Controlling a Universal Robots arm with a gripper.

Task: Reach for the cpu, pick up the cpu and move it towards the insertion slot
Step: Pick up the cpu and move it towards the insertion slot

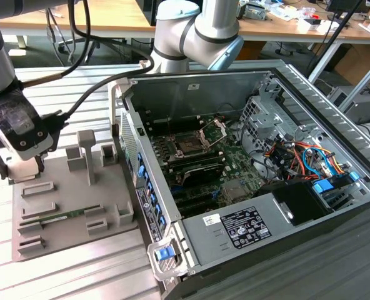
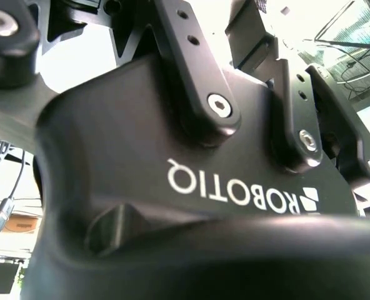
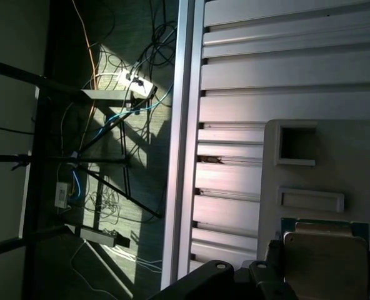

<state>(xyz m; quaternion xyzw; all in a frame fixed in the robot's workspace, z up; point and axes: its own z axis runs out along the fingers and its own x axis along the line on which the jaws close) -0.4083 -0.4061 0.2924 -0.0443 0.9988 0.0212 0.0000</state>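
I'm past the reach: tool (image 1: 15,162) around the cpu (image 3: 325,259), cpu held; closing in calls for centring squarely.

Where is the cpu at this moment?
In the first wrist view the cpu is held between the gripper's fingers above the grey tray, which stands at the exterior view's left beside the open computer case.

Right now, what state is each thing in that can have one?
cpu: held above the grey tray.
insertion slot: load plate raised, centre empty.
computer case: side open.
memory stick: lying in the tray.
gripper: holding the cpu.
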